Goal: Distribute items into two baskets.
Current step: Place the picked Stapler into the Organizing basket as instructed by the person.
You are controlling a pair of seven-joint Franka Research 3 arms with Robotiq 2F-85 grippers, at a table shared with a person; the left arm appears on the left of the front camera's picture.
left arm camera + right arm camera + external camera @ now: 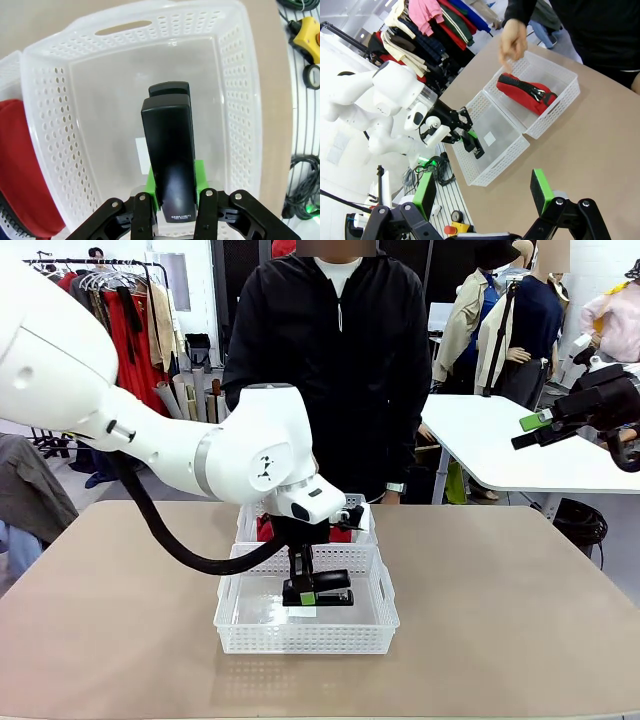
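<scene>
My left gripper (310, 590) is shut on the black stapler (320, 588), holding it low inside the nearer white basket (300, 640). In the left wrist view the stapler (170, 160) sits between the green pads (152, 186) over the basket's clear bottom (110, 120). The red pouch (527, 95) lies in the farther basket (567, 92), and a strip of it (265, 530) shows behind my arm. A person's hand (512, 42) hovers over that basket's far end. My right gripper (483, 192) is open and empty, raised high off to the right (540, 425).
The person (335, 370) stands at the far edge of the tan table (520, 620). A white table (500, 440) is behind on the right. Beside the table lie a yellow button box (307, 35) and cables (302, 175).
</scene>
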